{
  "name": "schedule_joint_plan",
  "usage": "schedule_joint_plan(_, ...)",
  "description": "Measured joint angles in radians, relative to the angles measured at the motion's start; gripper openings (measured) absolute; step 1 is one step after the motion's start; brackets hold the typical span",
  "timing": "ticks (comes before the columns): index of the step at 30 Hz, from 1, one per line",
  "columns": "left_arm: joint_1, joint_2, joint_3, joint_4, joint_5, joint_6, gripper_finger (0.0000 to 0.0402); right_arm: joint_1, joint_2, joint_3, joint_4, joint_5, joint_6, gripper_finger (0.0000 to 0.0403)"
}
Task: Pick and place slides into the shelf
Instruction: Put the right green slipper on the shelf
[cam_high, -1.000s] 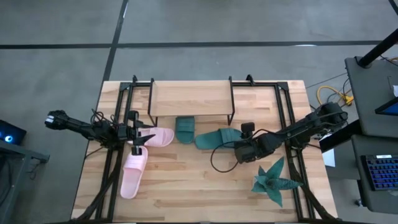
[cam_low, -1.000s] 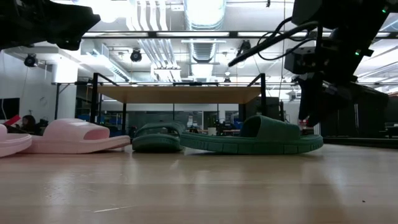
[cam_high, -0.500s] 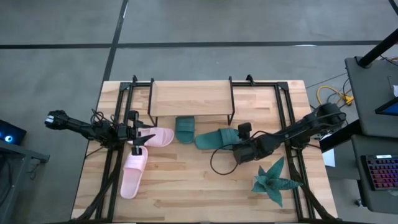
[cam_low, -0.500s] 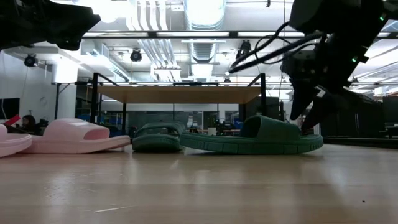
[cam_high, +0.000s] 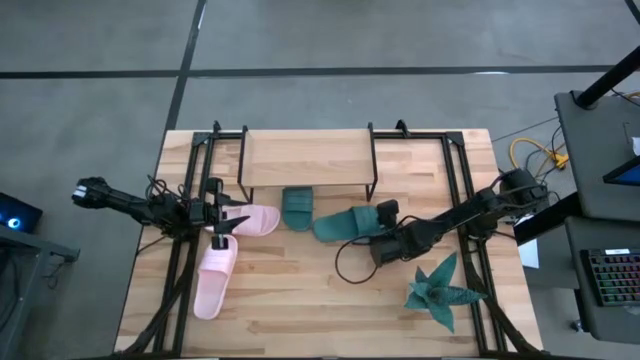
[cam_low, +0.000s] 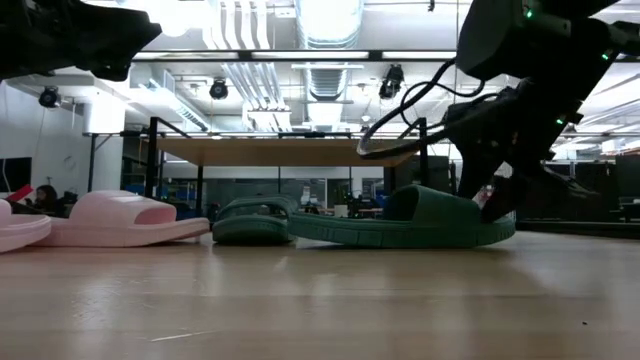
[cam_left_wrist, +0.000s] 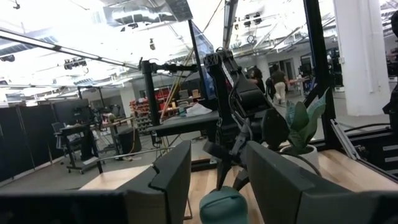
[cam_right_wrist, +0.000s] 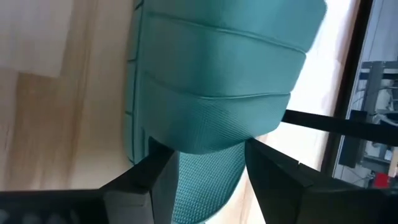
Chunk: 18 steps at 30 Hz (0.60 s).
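The shelf (cam_high: 305, 158) stands at the table's far middle. One teal slide (cam_high: 297, 208) lies half under it. A second teal slide (cam_high: 345, 222) lies flat on its sole just right of that one. My right gripper (cam_right_wrist: 208, 158) is open and slants down over this slide's toe end (cam_low: 495, 205), one finger on each side. Two pink slides (cam_high: 255, 220) (cam_high: 213, 280) lie at the left. My left gripper (cam_high: 232, 222) hovers open over the far pink slide with nothing between its fingers (cam_left_wrist: 180, 180). My right gripper straddles the toe end (cam_right_wrist: 208, 177) of the teal slide, slanting down from the table's right side, with a finger (cam_right_wrist: 155, 171) beside each long edge. The slide rests flat on the table. I cannot tell whether the fingers touch it.
A spiky teal plant (cam_high: 440, 290) stands near the right front, close in front of my right arm. The shelf's black legs (cam_high: 373, 170) stand just beyond the teal slides. Bare wood lies along the table's near middle (cam_high: 300, 320).
My right gripper has sunk toward the table and moved a little left along the teal slide's toe end. It has tipped further down and opened wider. The slide has kept its place.
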Motion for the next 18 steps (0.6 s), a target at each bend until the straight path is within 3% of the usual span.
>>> schedule_joint_plan(18, 0.0, 0.007, 0.0, 0.0, 0.0, 0.0, 0.014, 0.003, -0.063, 0.002, 0.051, -0.015, 0.019, 0.0134)
